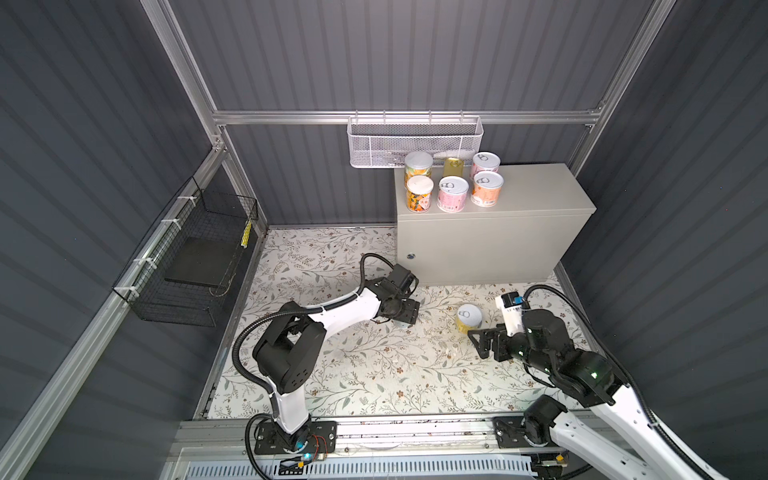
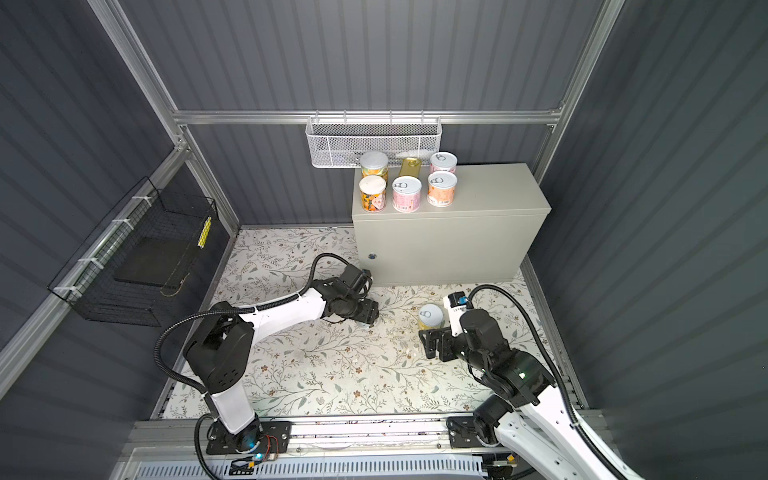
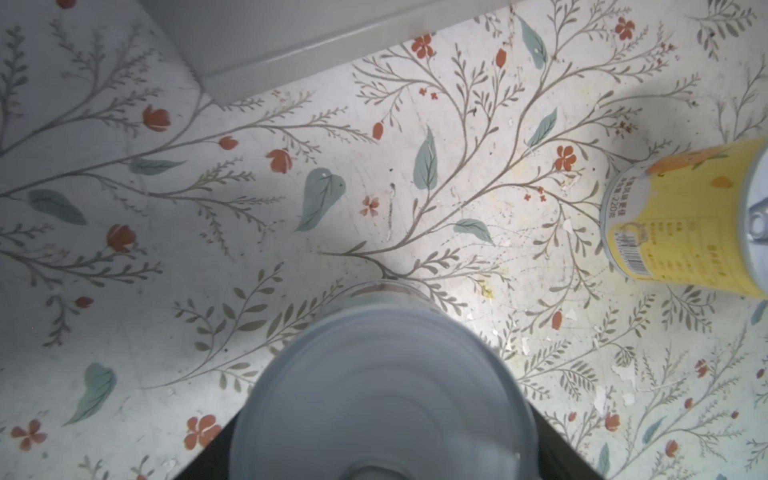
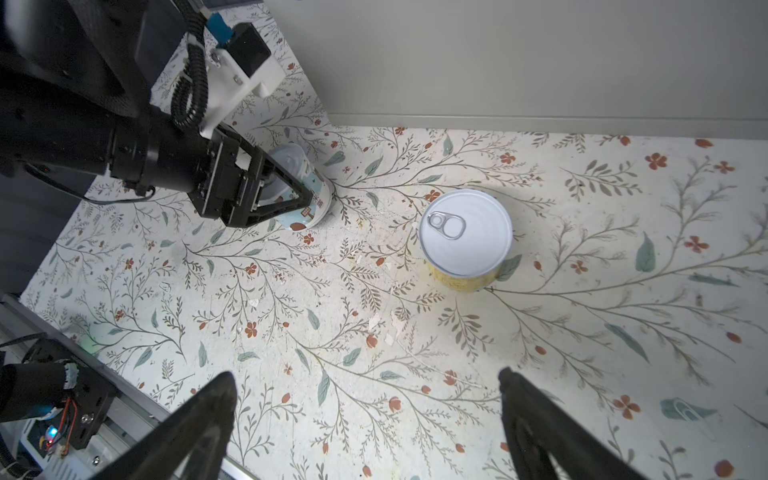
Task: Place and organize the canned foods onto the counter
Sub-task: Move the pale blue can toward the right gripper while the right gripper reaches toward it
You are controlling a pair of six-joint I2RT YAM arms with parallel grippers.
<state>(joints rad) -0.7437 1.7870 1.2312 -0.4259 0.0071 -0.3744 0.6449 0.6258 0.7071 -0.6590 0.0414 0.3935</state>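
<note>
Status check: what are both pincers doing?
Left pincer shut on blue-grey can. Right pincer open, short of yellow can. Six cans on counter. Nothing in the way.

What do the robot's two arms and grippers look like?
The left arm and right arm have white shells, black joints and a black ribbed cable hose. The left gripper and right gripper are black with triangular fingers. A white bracket with a blue plug sits at each wrist.

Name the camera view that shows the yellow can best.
The right wrist view: the yellow can stands whole and close, its pull-tab lid unobstructed. In both top views the can is small. The left wrist view crops it at the edge, showing mostly label.
</note>
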